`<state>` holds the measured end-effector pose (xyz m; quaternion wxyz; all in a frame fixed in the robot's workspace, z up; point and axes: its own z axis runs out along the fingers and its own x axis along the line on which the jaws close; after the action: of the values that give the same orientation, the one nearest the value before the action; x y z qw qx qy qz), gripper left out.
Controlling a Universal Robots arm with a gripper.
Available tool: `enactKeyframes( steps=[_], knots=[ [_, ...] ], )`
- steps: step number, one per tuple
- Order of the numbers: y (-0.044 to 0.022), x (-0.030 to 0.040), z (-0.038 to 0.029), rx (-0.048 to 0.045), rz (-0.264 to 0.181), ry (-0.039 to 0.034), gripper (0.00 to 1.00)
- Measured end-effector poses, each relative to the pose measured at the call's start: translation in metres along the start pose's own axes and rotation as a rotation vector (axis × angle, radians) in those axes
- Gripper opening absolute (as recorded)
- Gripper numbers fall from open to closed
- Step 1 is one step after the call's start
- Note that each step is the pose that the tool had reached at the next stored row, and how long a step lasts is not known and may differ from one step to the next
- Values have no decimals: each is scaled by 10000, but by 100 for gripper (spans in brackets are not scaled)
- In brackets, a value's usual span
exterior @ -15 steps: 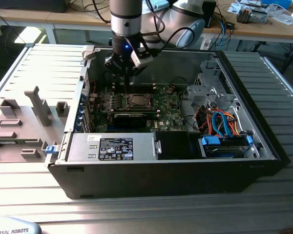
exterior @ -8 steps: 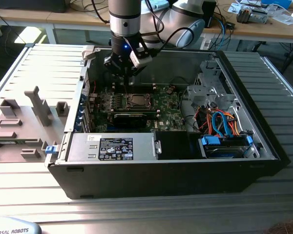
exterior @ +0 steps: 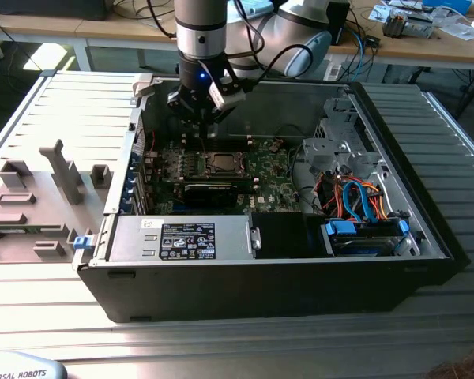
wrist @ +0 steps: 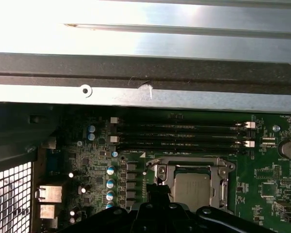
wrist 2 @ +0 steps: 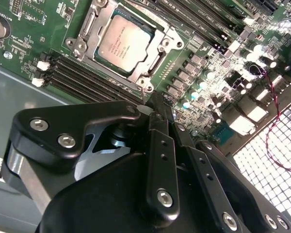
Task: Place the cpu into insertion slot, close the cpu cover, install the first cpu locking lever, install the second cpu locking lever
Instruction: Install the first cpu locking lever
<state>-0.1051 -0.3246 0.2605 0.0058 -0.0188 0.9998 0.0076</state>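
The cpu [wrist 2: 122,42] lies flat in the insertion slot [wrist 2: 78,46] on the green motherboard, silver top up. The cpu cover [wrist 2: 161,35] lies down around it as a silver frame. My gripper [wrist 2: 154,104] is shut, its tips just off one corner of the socket, where a thin metal lever end [wrist 2: 144,93] sticks up. The tips do not clamp that rod. In the exterior view the gripper [exterior: 203,136] hangs inside the open computer case, just behind the cpu [exterior: 221,164]. The first wrist view has the cpu [wrist: 191,189] beside the dark gripper tip [wrist: 157,191].
Black memory slots [wrist 2: 94,77] run beside the socket. The case's metal wall [wrist: 145,92] stands close behind the gripper. A power supply [exterior: 182,237] and a drive bay with orange and blue cables [exterior: 359,205] fill the case's front. A grey parts fixture [exterior: 39,197] lies at the exterior view's left.
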Motion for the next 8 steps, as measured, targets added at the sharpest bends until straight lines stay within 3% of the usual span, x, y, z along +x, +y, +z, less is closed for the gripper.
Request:
enactKeyframes(
  steps=[8],
  knots=[
    [1,24,2,1,-1,0,11]
  ],
)
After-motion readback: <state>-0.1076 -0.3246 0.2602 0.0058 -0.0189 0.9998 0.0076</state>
